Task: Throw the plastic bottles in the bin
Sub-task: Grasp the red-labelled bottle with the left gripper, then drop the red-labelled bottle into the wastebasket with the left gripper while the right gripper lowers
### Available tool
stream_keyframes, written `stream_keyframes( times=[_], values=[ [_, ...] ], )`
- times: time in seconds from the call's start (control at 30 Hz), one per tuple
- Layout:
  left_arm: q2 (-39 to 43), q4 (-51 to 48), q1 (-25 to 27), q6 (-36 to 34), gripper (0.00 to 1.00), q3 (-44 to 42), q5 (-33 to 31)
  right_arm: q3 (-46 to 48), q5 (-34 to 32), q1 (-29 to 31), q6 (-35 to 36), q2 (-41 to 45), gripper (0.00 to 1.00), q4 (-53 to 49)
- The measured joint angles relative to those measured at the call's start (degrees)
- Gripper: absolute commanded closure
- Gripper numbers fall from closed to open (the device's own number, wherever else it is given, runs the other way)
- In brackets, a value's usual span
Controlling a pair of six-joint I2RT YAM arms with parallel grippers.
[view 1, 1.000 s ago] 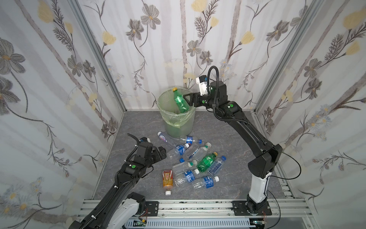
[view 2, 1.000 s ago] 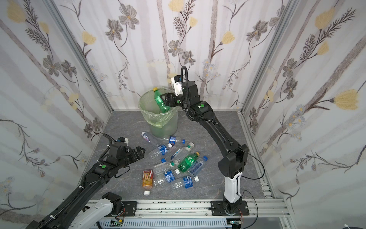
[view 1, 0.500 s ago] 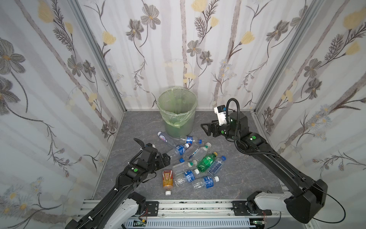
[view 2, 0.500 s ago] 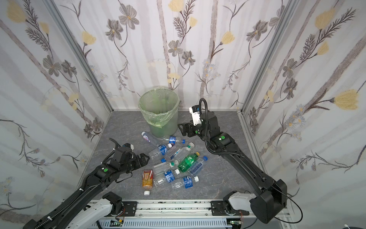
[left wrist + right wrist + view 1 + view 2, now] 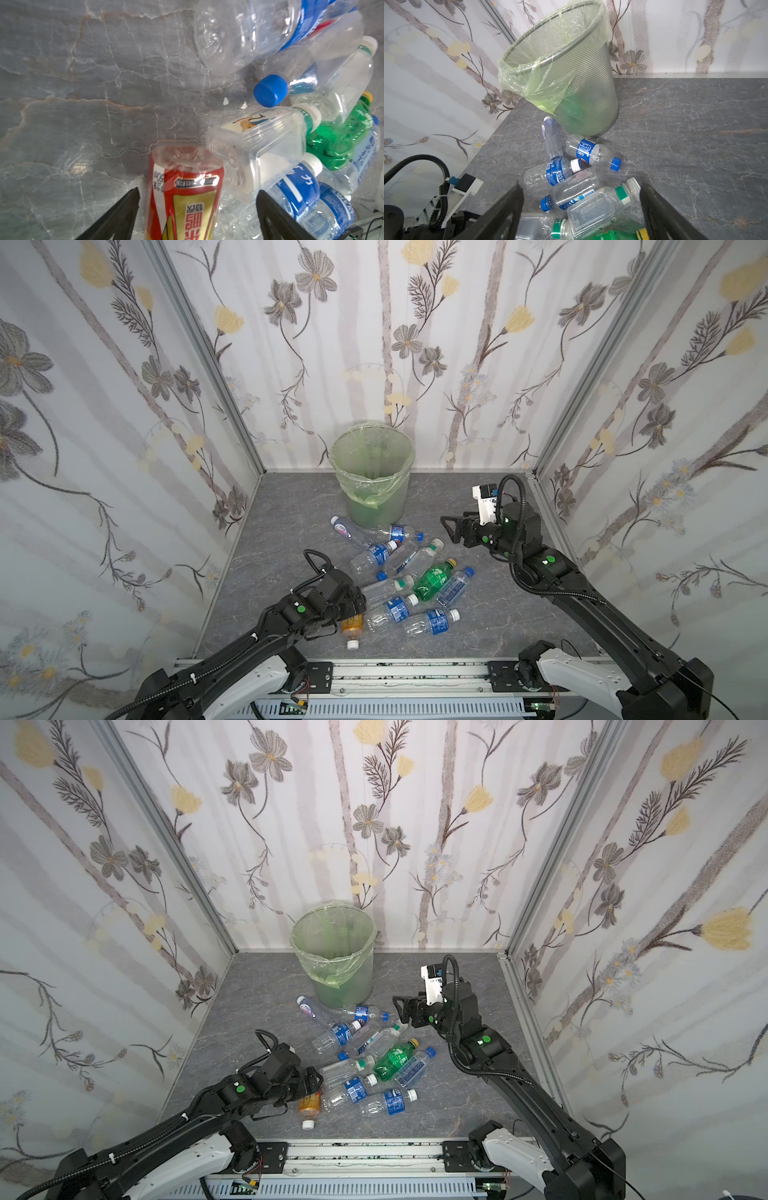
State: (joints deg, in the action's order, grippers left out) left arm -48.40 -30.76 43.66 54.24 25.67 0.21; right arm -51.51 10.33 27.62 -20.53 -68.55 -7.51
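One green bottle (image 5: 572,109) inside bin (image 5: 593,68).

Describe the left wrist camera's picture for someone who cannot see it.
The left gripper, jaws open, straddles a red-and-gold-labelled bottle lying on the grey marbled tabletop. Beside it sits a heap of clear bottles, several blue-labelled, and one green bottle.

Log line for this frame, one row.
left gripper: jaws open astride orange-labelled bottle | right gripper: open, empty, facing bottle pile | bin: upright

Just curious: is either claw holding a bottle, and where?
Neither. Left gripper, open, flanks the orange-labelled bottle without gripping it; right gripper is empty.
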Motion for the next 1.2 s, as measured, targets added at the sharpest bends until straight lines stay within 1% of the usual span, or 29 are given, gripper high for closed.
stream_keyframes(
  times=[0.13, 0.33, 0.43, 0.67, 0.87, 1.03, 1.13, 1.2],
  values=[
    [0.07, 0.2, 2.14, 1.79, 0.18, -1.7, -0.2, 1.22, -0.22, -0.68, -0.04, 0.63, 0.12, -0.02],
    [-1.11, 0.39, 2.99, 3.96, 0.2, -4.02, -1.66, 1.68, -0.24, -0.74, -0.5, 1.09, 0.13, -0.04],
    [-2.25, 0.57, 2.99, 4.66, 0.25, -4.37, -2.93, 1.68, -0.24, -0.81, -0.87, 1.22, 0.13, -0.04],
    [-2.75, 0.61, 2.99, 5.79, 0.41, -4.66, -5.64, 1.68, -0.26, -0.85, -1.05, 1.46, 0.14, -0.13],
    [0.0, 0.52, 2.38, 5.97, 0.47, -4.57, -7.21, 2.16, -0.44, -0.83, -1.07, 1.86, 0.14, -0.26],
    [4.15, -0.22, 0.96, 5.44, 0.48, -0.98, -8.37, 4.2, -0.83, -1.14, -1.84, 1.95, 0.14, -0.66],
    [7.32, -1.16, -0.2, 3.91, 0.49, 3.3, -9.94, 6.56, -2.08, -1.86, -2.97, 2.95, 0.14, -1.62],
    [8.76, -1.86, -1.55, 1.55, 0.49, 7.58, -11.45, 8.85, -3.21, -2.23, -3.26, 4.35, 0.14, -2.12]
  ],
)
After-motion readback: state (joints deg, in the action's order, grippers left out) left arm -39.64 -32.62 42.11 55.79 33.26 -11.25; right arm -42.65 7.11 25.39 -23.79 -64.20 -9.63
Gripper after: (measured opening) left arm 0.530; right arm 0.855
